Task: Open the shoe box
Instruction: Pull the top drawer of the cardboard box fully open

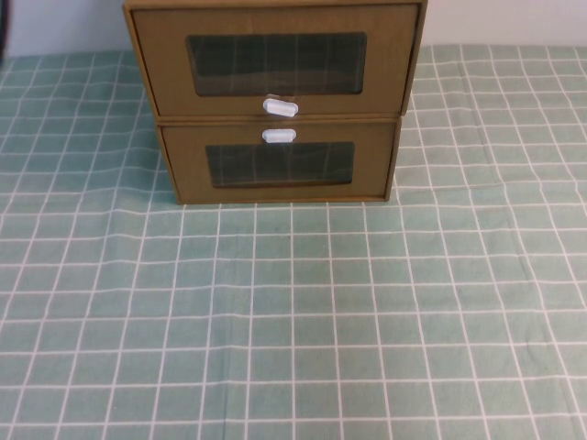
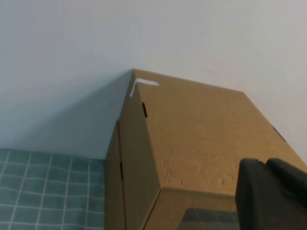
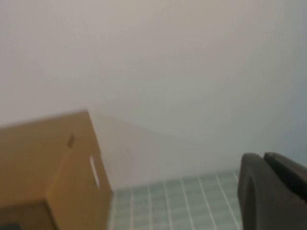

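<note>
The shoe box (image 1: 275, 101), a brown two-tier stack, is set on the checked cloth (image 1: 293, 321). Both fronts are seen flush and shut, and neither the upper handle (image 1: 281, 107) nor the lower handle (image 1: 279, 136) is touched, so the whole opening is judged left to do. The left gripper (image 2: 266, 172) is held raised off the box's front left corner; its state cannot be told. The right gripper (image 3: 264, 167) is held raised off the box's right side, closed on nothing.

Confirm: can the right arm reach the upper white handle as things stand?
Probably yes: the upper handle faces the robot with nothing in front of it. The right end effector, shut, hangs right of the shoe box; the left end effector hangs near its top left, out of the way.
</note>
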`<state>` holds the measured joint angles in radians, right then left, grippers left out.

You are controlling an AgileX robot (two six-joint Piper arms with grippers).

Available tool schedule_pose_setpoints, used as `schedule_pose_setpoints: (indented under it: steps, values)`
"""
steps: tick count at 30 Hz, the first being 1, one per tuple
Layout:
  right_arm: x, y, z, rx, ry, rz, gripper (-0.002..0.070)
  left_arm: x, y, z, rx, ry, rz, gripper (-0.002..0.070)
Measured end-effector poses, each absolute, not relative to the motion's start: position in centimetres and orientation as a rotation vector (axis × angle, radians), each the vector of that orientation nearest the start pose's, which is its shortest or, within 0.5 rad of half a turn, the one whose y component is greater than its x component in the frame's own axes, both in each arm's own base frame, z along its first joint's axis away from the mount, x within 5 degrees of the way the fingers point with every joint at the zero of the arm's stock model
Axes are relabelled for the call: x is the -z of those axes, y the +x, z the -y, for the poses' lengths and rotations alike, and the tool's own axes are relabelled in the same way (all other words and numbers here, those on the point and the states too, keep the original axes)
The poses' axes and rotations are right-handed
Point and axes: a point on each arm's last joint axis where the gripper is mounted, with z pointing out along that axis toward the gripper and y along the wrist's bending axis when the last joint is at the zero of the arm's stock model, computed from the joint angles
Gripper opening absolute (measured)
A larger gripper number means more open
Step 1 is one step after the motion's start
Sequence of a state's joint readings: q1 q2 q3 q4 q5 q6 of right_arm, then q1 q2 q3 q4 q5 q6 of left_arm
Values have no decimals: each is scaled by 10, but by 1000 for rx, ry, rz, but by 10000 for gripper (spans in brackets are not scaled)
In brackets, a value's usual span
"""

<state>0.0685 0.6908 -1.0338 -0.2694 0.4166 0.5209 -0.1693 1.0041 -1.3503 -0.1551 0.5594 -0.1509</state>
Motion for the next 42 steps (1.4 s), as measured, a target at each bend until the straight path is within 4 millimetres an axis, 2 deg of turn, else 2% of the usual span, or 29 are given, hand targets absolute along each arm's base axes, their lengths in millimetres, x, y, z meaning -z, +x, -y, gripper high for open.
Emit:
schedule_pose_setpoints:
  steps: [3,8,11,14,18,21,25,27,31,34,36,39,42]
  values:
    - [-443,138,2,-100,206,-1682,-14,-484,216,46,450,-61,-1763,-5]
    - [-420,163,-6,-117,162,-1897,-14,-457,256,59,506,-28,-1862,-5]
    - [-404,178,-26,-148,-76,-2016,-14,-446,275,70,502,124,-1889,-5]
    - [-387,197,-56,-231,-368,-2108,-14,-443,296,82,517,303,-1898,-5]
    - [-366,222,-94,-320,-664,-2220,-14,-437,333,99,594,446,-1952,-5]
    - [-359,235,-123,-328,-876,-2212,-14,-433,360,110,646,543,-1988,-5]
    - [-357,239,-165,-316,-1102,-2140,-13,-419,398,122,719,630,-2022,-5]
    - [-352,239,-186,-243,-1244,-2103,-14,-411,414,127,748,672,-2033,-5]
    - [-338,240,-216,21,-1439,-2045,-13,-396,435,133,774,724,-2049,-5]
    - [-328,248,-233,281,-1450,-1988,-14,-391,442,136,801,722,-2040,-5]
    - [-324,254,-243,427,-1399,-1933,-14,-388,445,137,817,720,-2039,-5]
    - [-322,261,-256,490,-1298,-1851,-14,-384,448,139,838,713,-2039,-5]
    - [-318,267,-270,447,-1269,-1776,-14,-385,448,139,841,717,-2032,-5]
